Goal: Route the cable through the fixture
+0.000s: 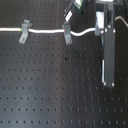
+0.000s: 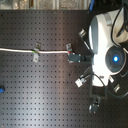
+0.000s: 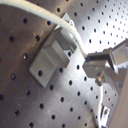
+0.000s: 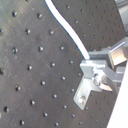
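You see the white cable lying across the black board, passing through two grey clips, both standing upright.

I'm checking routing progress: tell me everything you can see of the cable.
The cable is a thin, white, flexible cord lying on the black perforated table. In one exterior view it runs from the left edge through two grey clips, then curves up to the end effector, which meets its near end.
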Tool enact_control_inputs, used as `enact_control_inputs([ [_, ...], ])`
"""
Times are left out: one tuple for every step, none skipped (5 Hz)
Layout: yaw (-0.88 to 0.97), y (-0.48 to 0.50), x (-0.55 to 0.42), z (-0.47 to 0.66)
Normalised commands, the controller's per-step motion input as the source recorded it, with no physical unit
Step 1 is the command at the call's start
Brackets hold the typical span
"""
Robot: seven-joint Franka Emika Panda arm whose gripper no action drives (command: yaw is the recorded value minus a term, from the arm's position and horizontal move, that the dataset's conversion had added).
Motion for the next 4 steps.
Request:
enact_control_inputs([
  [-0.21,-0.347,-0.061,-0.26],
  [-0.24,-0.208,-0.037,-0.13],
  [0.0,0.028,0.0,0.03],
  [0.0,0.189,-0.007,0.41],
])
